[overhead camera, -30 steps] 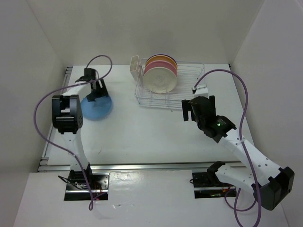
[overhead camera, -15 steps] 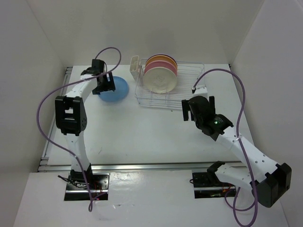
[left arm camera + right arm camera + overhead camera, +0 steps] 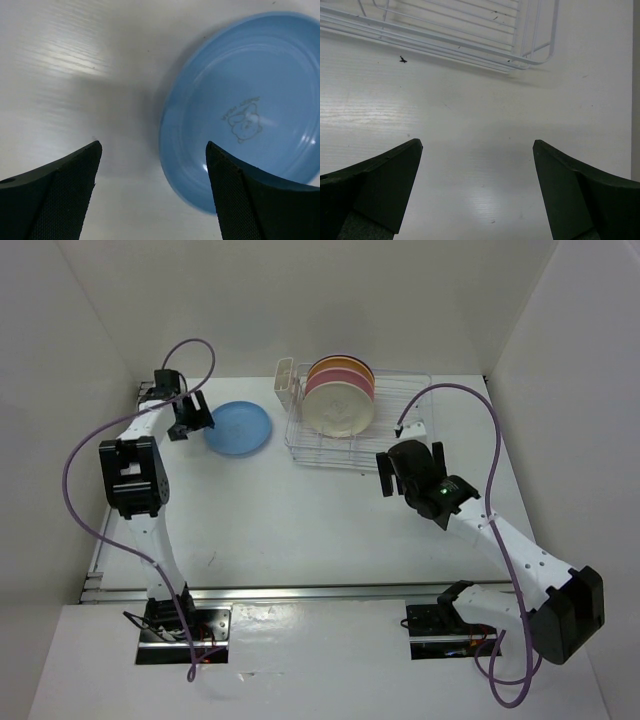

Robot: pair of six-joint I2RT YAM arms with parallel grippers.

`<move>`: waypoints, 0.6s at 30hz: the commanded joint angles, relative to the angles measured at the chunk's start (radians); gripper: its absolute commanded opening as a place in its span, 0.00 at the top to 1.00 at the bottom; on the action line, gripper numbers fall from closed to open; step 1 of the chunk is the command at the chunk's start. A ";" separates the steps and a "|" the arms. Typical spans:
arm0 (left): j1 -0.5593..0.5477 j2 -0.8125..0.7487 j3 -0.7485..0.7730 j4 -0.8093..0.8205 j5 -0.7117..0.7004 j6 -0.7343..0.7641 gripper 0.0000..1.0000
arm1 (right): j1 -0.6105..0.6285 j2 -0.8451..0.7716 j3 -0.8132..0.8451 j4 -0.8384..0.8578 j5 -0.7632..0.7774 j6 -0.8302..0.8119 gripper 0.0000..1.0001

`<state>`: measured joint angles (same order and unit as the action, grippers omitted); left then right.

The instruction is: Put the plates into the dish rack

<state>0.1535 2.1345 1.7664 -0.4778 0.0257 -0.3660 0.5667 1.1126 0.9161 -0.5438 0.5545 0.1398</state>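
The light blue plate lies flat on the table left of the dish rack; it also shows in the left wrist view with its emblem up. My left gripper is open and empty, just left of the plate's rim, its near edge between my fingers. Cream, pink and yellow-orange plates stand upright in the rack; the purple plate shows only as a thin rim behind them. My right gripper is open and empty over bare table in front of the rack's right end.
A small white cutlery basket hangs at the rack's left end. The rack's wire corner shows at the top of the right wrist view. White walls enclose the table on the left, back and right.
My left gripper pushed the blue plate toward the rack, left it flat on the table and drew back left. My right gripper barely moved.
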 commanded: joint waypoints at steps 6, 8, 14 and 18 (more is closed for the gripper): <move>-0.017 0.211 0.107 0.061 0.094 -0.001 0.12 | -0.005 -0.007 0.064 0.012 0.022 -0.003 0.00; -0.028 0.234 0.129 0.061 0.094 0.010 0.12 | -0.005 0.006 0.073 0.012 0.013 0.006 0.00; -0.060 0.274 0.130 0.010 0.022 0.053 0.22 | -0.005 0.038 0.105 0.012 0.002 0.015 0.00; -0.089 0.295 0.142 -0.056 -0.116 0.094 0.46 | -0.005 0.038 0.106 0.012 0.002 0.015 0.00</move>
<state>0.0906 2.3558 1.9141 -0.4015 -0.0021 -0.3172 0.5667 1.1511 0.9745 -0.5468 0.5587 0.1410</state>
